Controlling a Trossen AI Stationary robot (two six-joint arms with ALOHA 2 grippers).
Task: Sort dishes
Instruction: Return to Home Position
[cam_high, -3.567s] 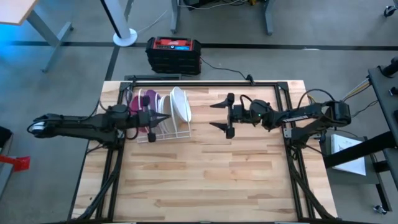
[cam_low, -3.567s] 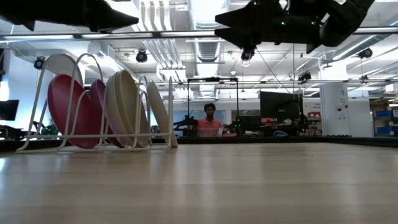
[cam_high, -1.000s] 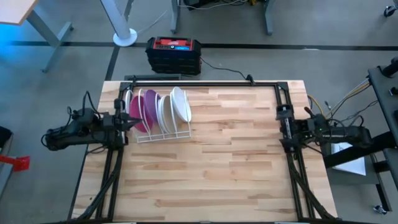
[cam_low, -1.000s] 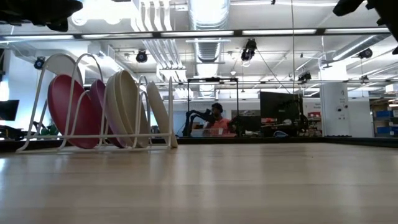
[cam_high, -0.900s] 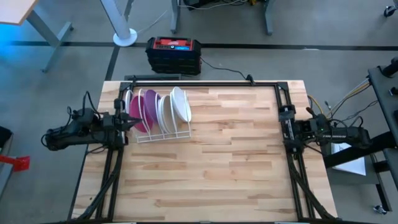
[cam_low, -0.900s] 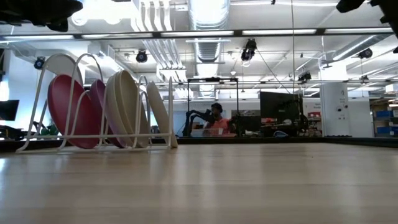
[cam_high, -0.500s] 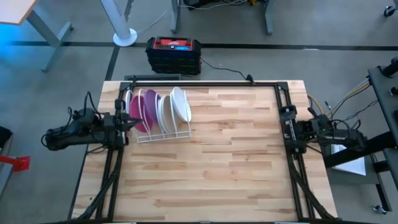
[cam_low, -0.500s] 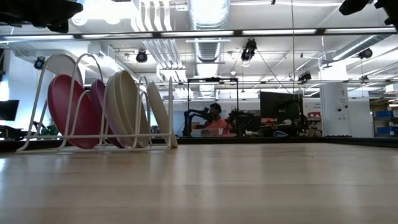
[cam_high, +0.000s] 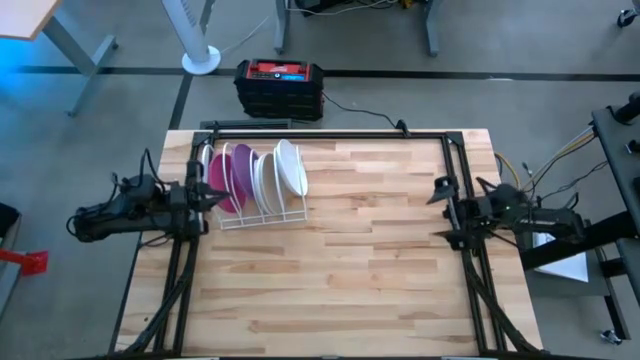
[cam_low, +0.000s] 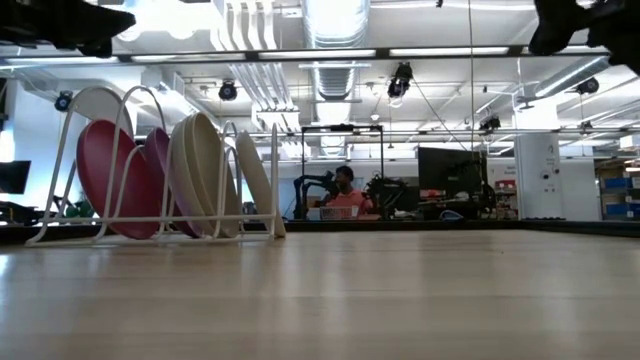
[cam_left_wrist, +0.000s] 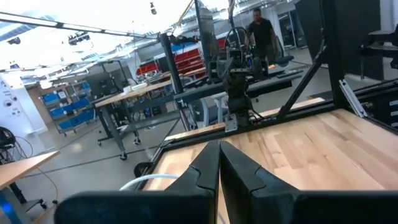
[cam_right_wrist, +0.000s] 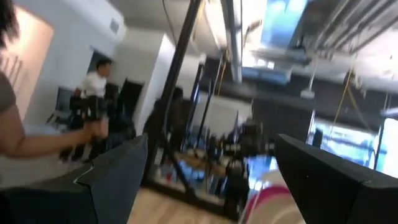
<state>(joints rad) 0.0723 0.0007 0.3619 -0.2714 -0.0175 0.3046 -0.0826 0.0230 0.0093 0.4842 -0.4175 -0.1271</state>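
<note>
As I read it: every dish I can see is racked, so the job left is parking both arms without bumping the row.
Dishes (cam_high: 255, 175): on edge in the rack (cam_high: 262, 217), on the left part of the table (cam_high: 350, 290); white at the left end, then pink and purple, white and cream at the right.
Row axis: left to right across the table, so the plate faces look sideways toward the arms; the end white plate (cam_high: 291, 168) leans out to the right.
Left gripper (cam_high: 210, 196): fingers pressed together, holding nothing; from overhead it sits just beside the left end of the row, pointing along the row, and the table-level view shows that arm well above the rack.
Right gripper (cam_high: 442, 212): fingers spread wide, empty, at the table's right rail and pointing left across the bare boards.
Bearing: the dishes lie straight ahead of both grippers, just ahead of the left and well apart from the right.
Nearer arm: left, by far.
Pose: both arms folded back above rack height over their own table edges, forearms roughly level.
My call: any left-arm move should go back or up, since the white plate at the left end is nearest to it.
</note>
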